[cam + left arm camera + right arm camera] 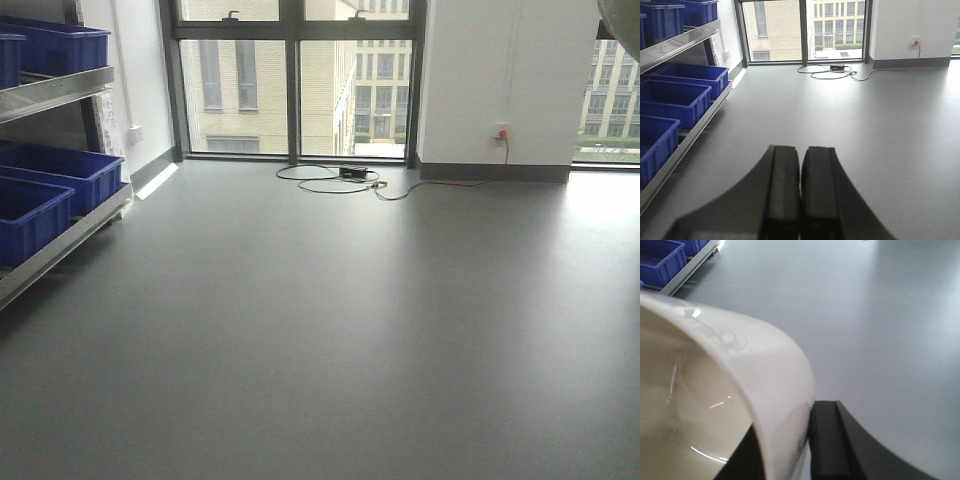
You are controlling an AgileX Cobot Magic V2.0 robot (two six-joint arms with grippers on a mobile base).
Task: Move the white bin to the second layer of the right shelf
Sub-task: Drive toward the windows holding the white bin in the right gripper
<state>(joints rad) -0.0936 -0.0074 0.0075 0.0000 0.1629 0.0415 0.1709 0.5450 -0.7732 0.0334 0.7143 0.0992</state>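
The white bin point(740, 365) fills the left of the right wrist view, held above the grey floor, its glossy cream inside facing the camera. My right gripper point(787, 427) is shut on the bin's wall, one black finger inside and one finger point(827, 440) outside. A curved pale edge of the bin point(622, 25) shows at the top right corner of the front view. My left gripper point(801, 152) hangs over bare floor, shut with its pads together and nothing between them. The right shelf second layer is out of view.
A steel rack point(60, 90) with blue crates point(50, 180) runs along the left wall, also seen as blue crates point(677, 97) from the left wrist. A black box with coiled cable point(350, 175) lies by the windows. Open grey floor point(350, 330) spreads ahead.
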